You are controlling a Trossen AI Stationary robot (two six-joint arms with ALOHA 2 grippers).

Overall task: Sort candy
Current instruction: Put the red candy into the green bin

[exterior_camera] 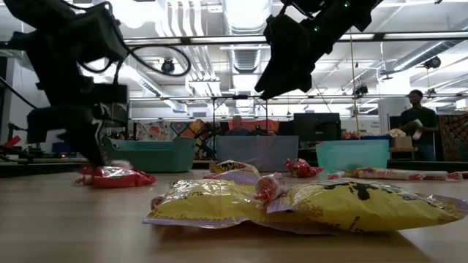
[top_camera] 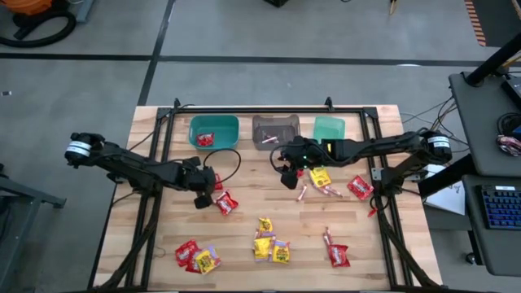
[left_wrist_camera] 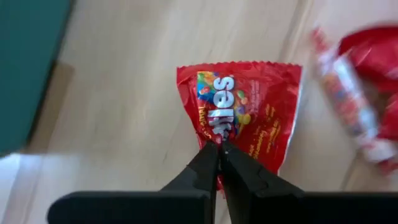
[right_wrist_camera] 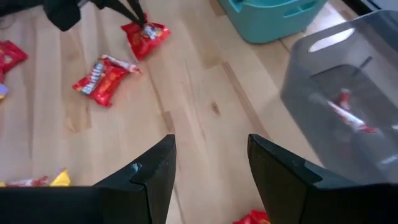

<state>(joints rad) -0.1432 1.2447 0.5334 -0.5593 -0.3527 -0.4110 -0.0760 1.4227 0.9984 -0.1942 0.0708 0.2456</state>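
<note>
Flanking red packet (left_wrist_camera: 239, 112): pinkish stick (left_wrist_camera: 348, 102).

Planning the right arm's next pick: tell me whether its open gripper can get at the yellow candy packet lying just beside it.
Probably yes. The right gripper hangs open above the wooden table, and the yellow candy packet lies flat close by, with nothing on top. A thin pinkish candy stick lies nearby and could get nudged.

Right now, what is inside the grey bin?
The grey bin holds thin pinkish sticks, seen through its translucent wall from the right wrist view. The floor behind its near wall is hidden.
</note>
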